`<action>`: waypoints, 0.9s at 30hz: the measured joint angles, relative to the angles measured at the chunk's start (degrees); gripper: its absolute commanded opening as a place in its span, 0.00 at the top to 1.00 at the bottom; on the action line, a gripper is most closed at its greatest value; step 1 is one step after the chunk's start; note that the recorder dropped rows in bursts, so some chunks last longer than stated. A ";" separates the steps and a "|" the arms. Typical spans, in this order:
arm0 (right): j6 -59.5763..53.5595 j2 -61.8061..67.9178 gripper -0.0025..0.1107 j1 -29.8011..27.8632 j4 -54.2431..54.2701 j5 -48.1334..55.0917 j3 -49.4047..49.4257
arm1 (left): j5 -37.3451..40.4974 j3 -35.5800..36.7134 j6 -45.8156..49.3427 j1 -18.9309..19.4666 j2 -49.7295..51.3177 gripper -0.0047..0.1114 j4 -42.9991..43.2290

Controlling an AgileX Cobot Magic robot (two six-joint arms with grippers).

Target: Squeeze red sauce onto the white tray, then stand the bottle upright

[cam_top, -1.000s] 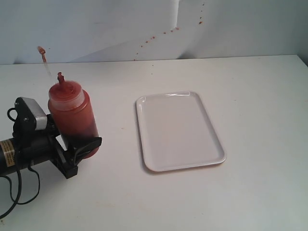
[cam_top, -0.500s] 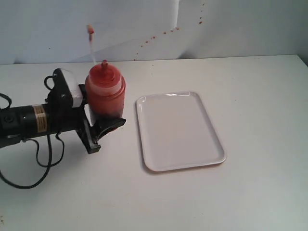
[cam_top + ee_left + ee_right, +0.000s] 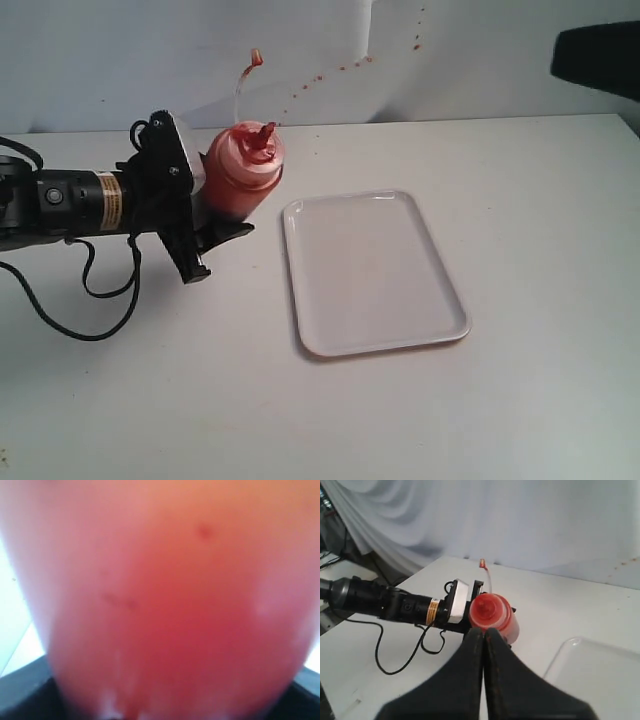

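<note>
My left gripper (image 3: 224, 208) is shut on the bottle (image 3: 243, 172) and holds it above the table, just left of the white tray (image 3: 372, 270). The bottle leans with its red nozzle (image 3: 266, 134) towards the tray. Its small cap (image 3: 255, 56) swings on the thin tether above. Red sauce shows through the bottle wall (image 3: 165, 605), which fills the left wrist view. The tray's surface is plain white. My right gripper (image 3: 484, 630) is shut on nothing, high up, and looks down at the bottle (image 3: 492, 612) and a tray corner (image 3: 600, 670).
The white table (image 3: 520, 180) spreads all round the tray. A pale cloth backdrop (image 3: 480, 60) with reddish specks (image 3: 320, 78) stands behind it. The left arm's cable (image 3: 90, 300) loops over the table at the left. A dark part of the right arm (image 3: 600, 55) shows at the top right.
The left gripper has carried the bottle up and to the right, close to the tray, and tipped its nozzle towards it. The right arm's dark part has come into view at top right.
</note>
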 measured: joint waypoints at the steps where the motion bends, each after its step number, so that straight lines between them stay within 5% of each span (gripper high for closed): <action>1: -1.42 1.78 0.98 0.96 0.01 0.53 -0.51 | 0.34 0.00 0.10 -0.05 0.00 0.96 0.14; 8: -13.24 9.92 0.98 11.65 -2.74 -1.35 -0.95 | 13.49 -2.61 5.12 -6.16 0.00 0.96 0.72; 12: -15.48 11.81 0.98 16.10 -4.13 -12.62 -0.95 | 23.32 -5.18 8.21 -11.57 0.10 0.96 0.72; 21: -16.09 13.13 0.98 16.79 -4.82 -40.32 -2.35 | 37.63 -14.28 21.80 -17.52 0.10 0.96 1.03; 27: -16.09 19.40 0.98 16.79 -5.06 -40.66 -11.74 | 49.23 -18.40 27.93 -21.14 0.10 0.96 11.35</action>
